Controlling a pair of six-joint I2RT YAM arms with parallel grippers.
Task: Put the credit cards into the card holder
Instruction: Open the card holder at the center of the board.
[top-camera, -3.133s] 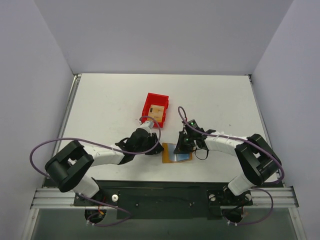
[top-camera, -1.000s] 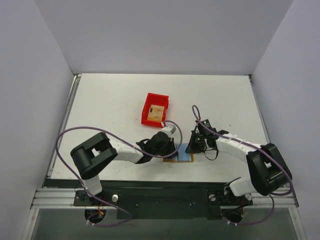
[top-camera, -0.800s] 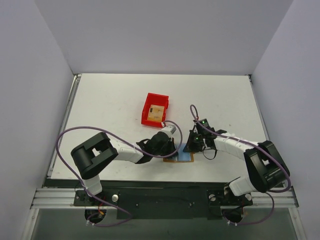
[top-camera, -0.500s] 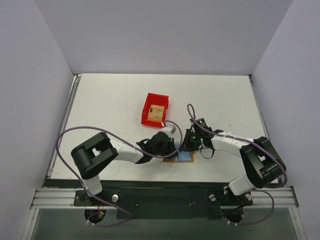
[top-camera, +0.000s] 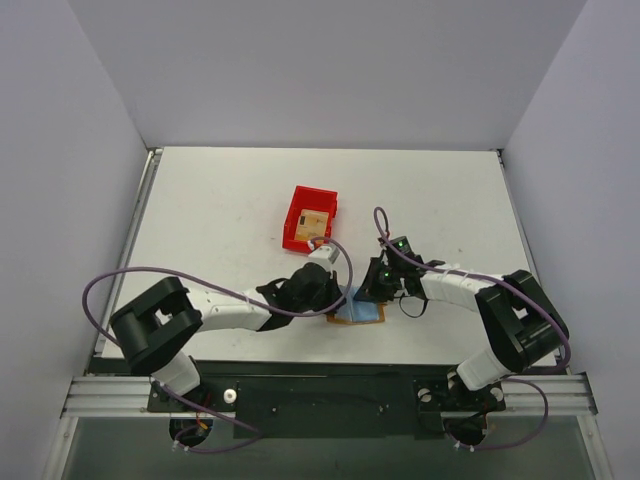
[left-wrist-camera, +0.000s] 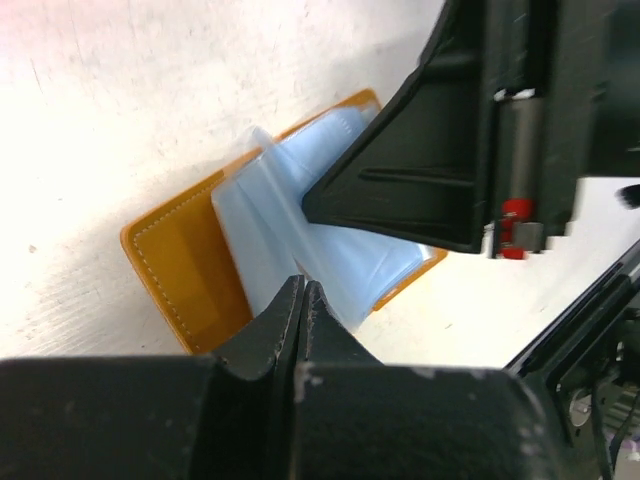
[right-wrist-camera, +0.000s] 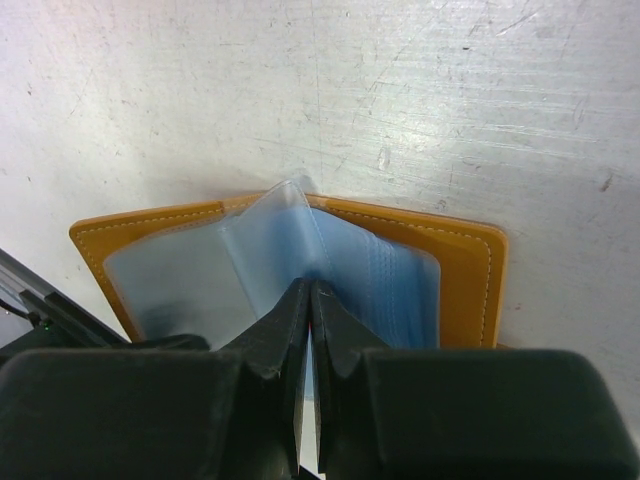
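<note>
White scuffed table (top-camera: 220, 200), lilac walls (top-camera: 330, 70). 11 o'clock from the open card holder (right-wrist-camera: 465, 270): red bin (top-camera: 298, 215) with one credit card (top-camera: 316, 222). The left gripper (left-wrist-camera: 302, 290) is clenched. The right gripper (right-wrist-camera: 310, 295) pinches the holder's blue sleeve.

White links (top-camera: 225, 312), black joints (top-camera: 150, 335), purple cables (top-camera: 150, 268), black left hand (left-wrist-camera: 303, 295)

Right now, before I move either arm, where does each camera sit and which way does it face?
Top external: fixed above and behind the bases, looking down on the table; both arms show, left gripper and right gripper meeting at the card holder, red bin beyond.
Left wrist: on the left arm, looking along its shut fingers at the card holder's blue sleeves; the right gripper shows opposite.
Right wrist: looking down past its shut fingers, which pinch a sleeve.
Shared: both wrist views see the open card holder.
</note>
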